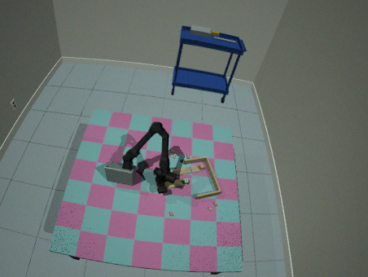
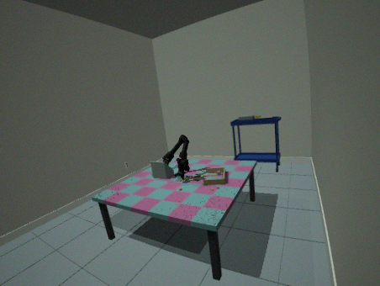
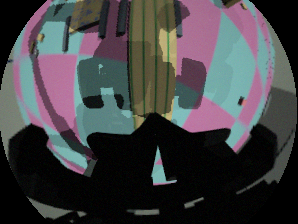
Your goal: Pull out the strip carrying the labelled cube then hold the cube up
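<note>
Arm [image 1: 156,138] bent down, gripper [image 1: 164,188] closed, low on strip [image 1: 177,184].

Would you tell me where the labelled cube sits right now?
In the top view, the labelled cube rests on the tan strip, just right of the gripper, outside the wooden frame.

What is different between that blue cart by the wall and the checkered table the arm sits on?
The blue cart is one plain colour; the table is checked pink and teal. The cart stands on the tiled floor by the far wall and has two shelves; the table has a single top on dark legs. The cart carries a few flat items, while the table bears the arm and a wooden frame. Both are raised on legs.
</note>
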### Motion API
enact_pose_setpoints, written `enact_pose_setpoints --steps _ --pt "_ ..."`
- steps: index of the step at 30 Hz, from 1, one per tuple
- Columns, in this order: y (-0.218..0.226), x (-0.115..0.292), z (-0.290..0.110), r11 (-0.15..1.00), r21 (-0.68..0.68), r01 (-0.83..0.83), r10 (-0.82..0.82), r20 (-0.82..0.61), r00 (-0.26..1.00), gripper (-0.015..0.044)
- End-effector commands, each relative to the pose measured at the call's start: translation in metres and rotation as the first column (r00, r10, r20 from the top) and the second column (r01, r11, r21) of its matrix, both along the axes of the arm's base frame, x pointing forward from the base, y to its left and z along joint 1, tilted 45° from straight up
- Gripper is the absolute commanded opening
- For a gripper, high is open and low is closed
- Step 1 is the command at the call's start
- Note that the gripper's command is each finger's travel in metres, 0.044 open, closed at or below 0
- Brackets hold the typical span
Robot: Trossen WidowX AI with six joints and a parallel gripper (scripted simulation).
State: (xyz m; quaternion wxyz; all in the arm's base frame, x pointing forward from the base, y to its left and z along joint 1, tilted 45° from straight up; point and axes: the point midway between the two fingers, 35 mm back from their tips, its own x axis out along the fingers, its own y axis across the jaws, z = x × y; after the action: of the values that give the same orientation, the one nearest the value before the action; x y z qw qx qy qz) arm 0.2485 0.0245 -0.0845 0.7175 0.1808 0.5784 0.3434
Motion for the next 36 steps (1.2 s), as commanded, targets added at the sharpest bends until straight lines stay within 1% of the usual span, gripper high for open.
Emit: enact_pose_setpoints --steps 1,7,24,25,29,32,36 --pt "0.003 -0.013 -0.004 1.000 -0.002 -0.013 0.013 -0.024 1.000 0.0000" --pt "0.001 -0.021 -0.006 1.000 -0.003 -0.013 0.013 -0.024 1.000 0.0000" --pt "0.001 -0.021 -0.006 1.000 -0.003 -0.013 0.013 -0.024 1.000 0.0000" --pt "-0.004 -0.014 -0.003 1.000 -0.003 -0.001 0.001 -0.005 1.000 0.0000" --pt "-0.030 -0.015 0.024 1.000 -0.006 -0.012 0.012 -0.023 1.000 0.0000" --pt "-0.032 -0.016 0.026 1.000 -0.005 -0.013 0.013 -0.024 1.000 0.0000" --pt "-0.030 0.006 0.030 1.000 -0.001 0.028 -0.028 -0.063 0.998 0.0105"
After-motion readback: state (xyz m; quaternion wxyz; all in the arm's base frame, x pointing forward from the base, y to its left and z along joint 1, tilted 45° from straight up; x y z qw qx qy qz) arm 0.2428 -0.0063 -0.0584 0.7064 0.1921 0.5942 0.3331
